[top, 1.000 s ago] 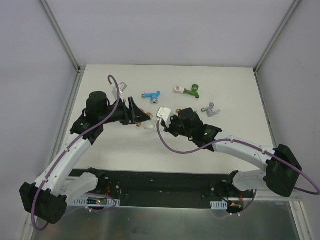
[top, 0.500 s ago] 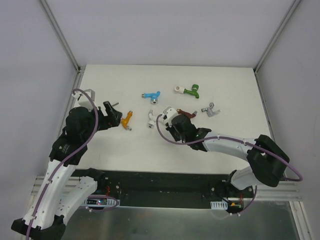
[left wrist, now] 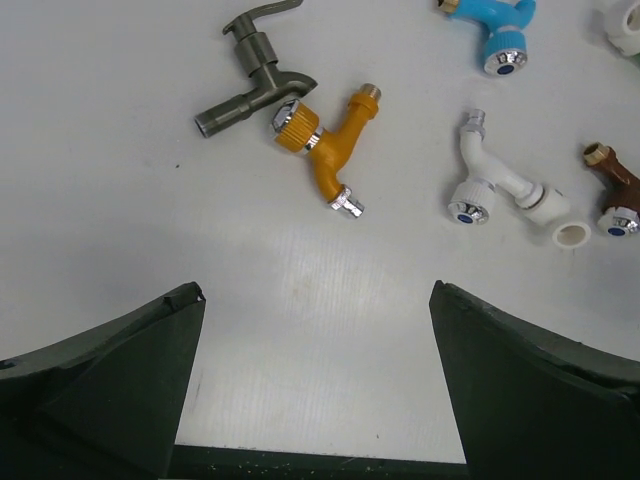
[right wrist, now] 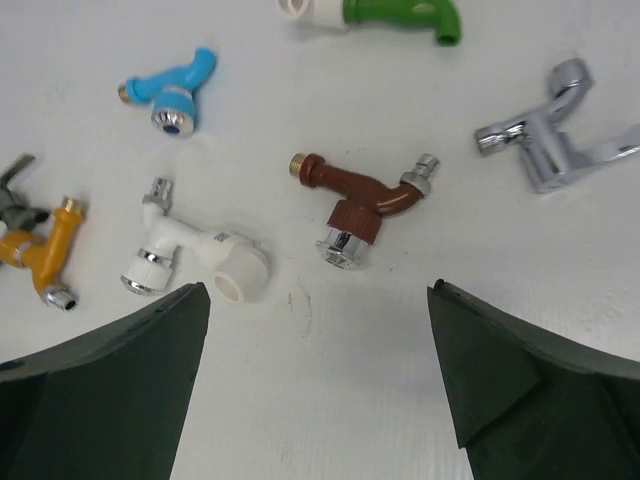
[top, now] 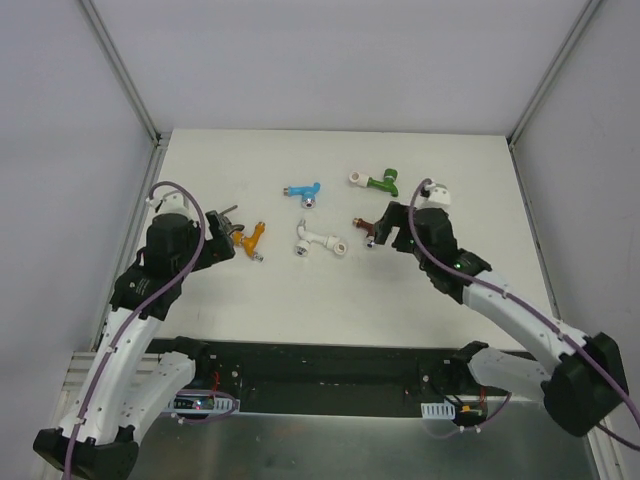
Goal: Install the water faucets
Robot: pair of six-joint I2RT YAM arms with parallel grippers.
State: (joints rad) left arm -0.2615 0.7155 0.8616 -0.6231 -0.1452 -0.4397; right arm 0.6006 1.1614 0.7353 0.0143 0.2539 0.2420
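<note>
The water faucets lie loose on the white table (top: 330,290). The white one (top: 310,237) carries a short white fitting (top: 340,247) on one end. Around it lie the orange (top: 254,238), blue (top: 303,191), green (top: 381,183) and brown (top: 366,229) ones. A dark grey tap (left wrist: 255,85) touches the orange one (left wrist: 325,150). My left gripper (left wrist: 315,290) hangs open and empty just left of the orange faucet. To the right of the brown faucet (right wrist: 360,200), my right gripper (right wrist: 318,288) is open and empty too.
A chrome tap (right wrist: 555,140) lies right of the brown one, hidden under my right arm in the top view. A white fitting (top: 356,179) sits on the green faucet's end. Grey walls stand along the table's left, far and right edges.
Both arms have drawn back from the middle, the left one leftward and the right one rightward. Both grippers have opened. The white faucet with its fitting now lies free on the table.
</note>
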